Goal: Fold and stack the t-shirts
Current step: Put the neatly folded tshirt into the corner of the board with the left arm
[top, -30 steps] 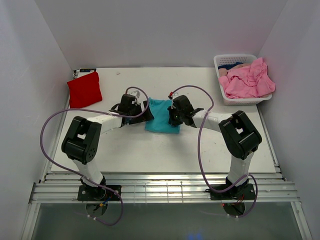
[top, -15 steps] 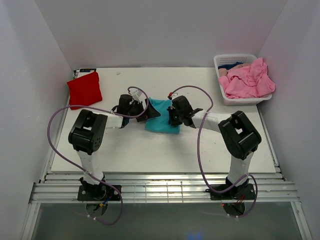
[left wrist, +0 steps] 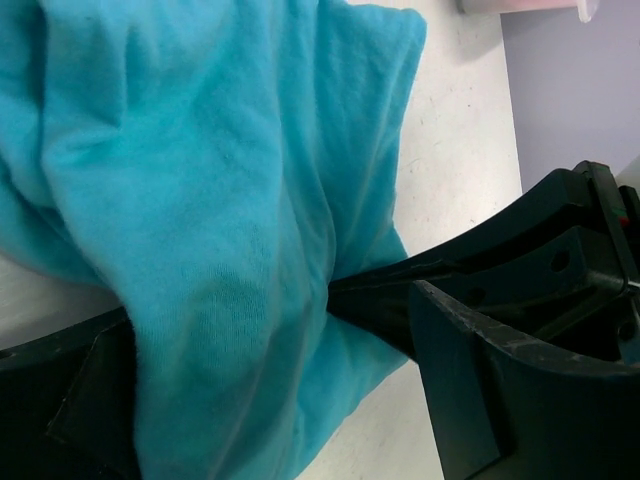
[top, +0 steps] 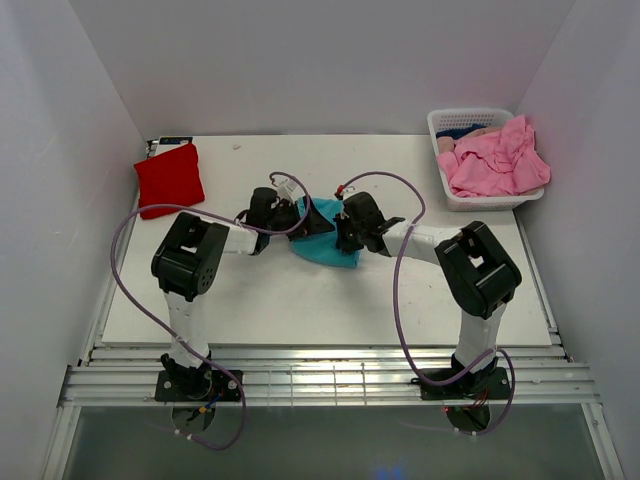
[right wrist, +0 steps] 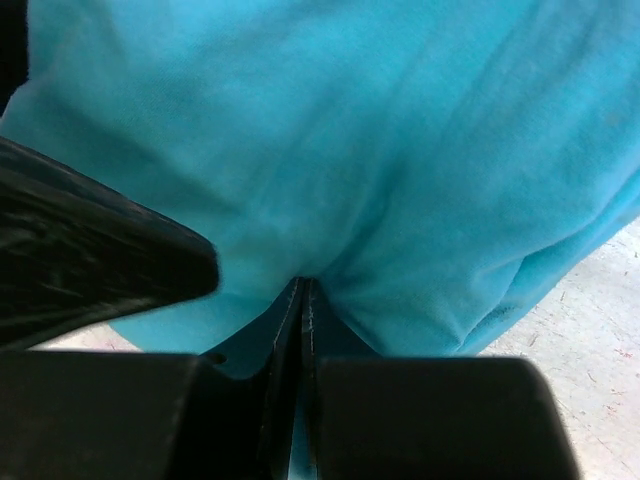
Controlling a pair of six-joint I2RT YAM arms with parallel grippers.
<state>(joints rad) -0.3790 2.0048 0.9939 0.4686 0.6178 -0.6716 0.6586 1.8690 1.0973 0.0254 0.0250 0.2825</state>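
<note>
Far left of the table (top: 300, 310), near the back corner, I see the red t-shirt (top: 168, 178), folded flat and well apart from both arms. Left gripper (top: 303, 216) is at mid-table and reaches in from the left, its jaws spread wide. In the left wrist view the teal t-shirt (left wrist: 220, 230) bunches through the gap between the fingers (left wrist: 500, 320) and drapes over the lower one, hiding its tip. I can't tell whether the cloth is pressed anywhere, so I read this pincer as simply open. The teal t-shirt lies crumpled at centre, between the two grippers and touching both. Right gripper (top: 343, 232) comes in from the right. Its fingers (right wrist: 250, 410) are pressed together with a fold of teal cloth pinched at the tips. The teal fills most of that view and its lower edges are showing. There is a black shape (right wrist: 90, 260) at the left of it, which I can't identify. At the far right corner, the white basket (top: 440, 128) holds the pink t-shirts (top: 495, 160), heaped and spilling over the rim. Something dark beneath them is too hidden to make out.
</note>
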